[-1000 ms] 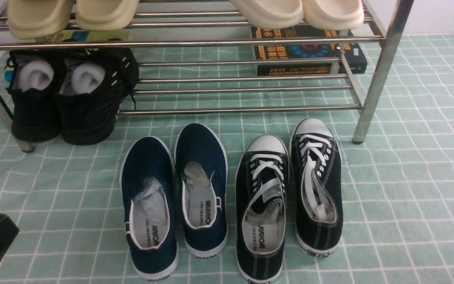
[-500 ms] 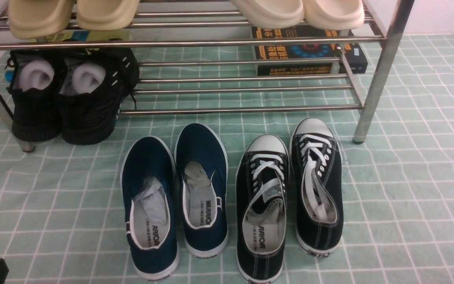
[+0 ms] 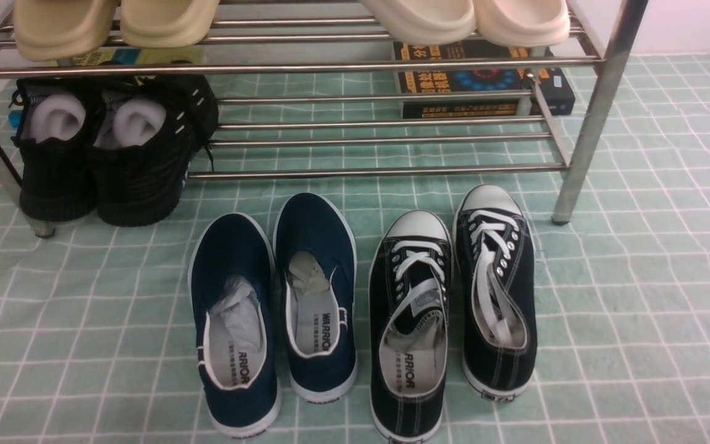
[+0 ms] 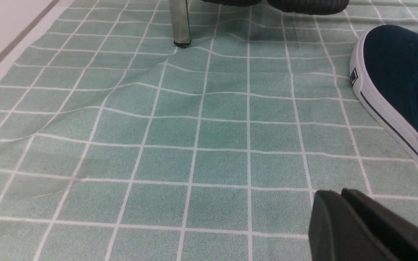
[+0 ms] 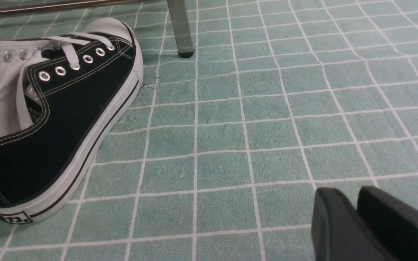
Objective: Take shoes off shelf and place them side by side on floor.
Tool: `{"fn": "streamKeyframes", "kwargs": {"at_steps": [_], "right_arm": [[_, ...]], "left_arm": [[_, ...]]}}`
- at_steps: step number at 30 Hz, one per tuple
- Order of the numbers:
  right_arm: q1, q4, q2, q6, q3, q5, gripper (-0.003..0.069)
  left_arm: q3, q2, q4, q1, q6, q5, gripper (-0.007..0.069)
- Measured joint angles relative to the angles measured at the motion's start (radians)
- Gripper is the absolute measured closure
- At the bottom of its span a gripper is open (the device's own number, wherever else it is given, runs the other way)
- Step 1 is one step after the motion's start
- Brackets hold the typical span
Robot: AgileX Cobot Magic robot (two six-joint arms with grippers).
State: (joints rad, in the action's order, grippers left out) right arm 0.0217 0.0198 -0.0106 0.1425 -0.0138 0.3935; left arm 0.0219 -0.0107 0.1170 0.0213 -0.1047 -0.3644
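Observation:
The two navy-blue shoes (image 3: 235, 320) (image 3: 317, 290) stand side by side on the pale green floor (image 3: 638, 308), toes toward the shelf (image 3: 386, 169), heels toward me. In the left wrist view the side of one navy shoe (image 4: 401, 83) lies beyond my left gripper (image 4: 339, 192). Its fingers are pressed together, holding nothing, low over the floor to that shoe's left. My right gripper (image 5: 354, 192) hovers over bare floor, its tips a narrow gap apart with nothing between them. It is out of the front view.
A pair of black lace-up sneakers (image 3: 410, 320) (image 5: 56, 119) stands right of the navy pair. Black high shoes (image 3: 102, 154) sit on the shelf's lower tier, cream slippers (image 3: 114, 21) on top, and a dark box (image 3: 484, 80) lies behind. Shelf legs (image 4: 180, 25) (image 5: 181, 29) stand ahead.
In the front view my left gripper has drawn back, sinking out at the bottom left corner. The shoes have not moved.

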Motion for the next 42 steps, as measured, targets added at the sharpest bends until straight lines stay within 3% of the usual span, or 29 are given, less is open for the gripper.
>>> {"fn": "streamKeyframes", "kwargs": {"at_steps": [42], "right_arm": [[0.0, 0.0, 0.0, 0.0, 0.0, 0.0, 0.0494]], "left_arm": [[0.0, 0.0, 0.001, 0.002, -0.001, -0.001, 0.0538]]}}
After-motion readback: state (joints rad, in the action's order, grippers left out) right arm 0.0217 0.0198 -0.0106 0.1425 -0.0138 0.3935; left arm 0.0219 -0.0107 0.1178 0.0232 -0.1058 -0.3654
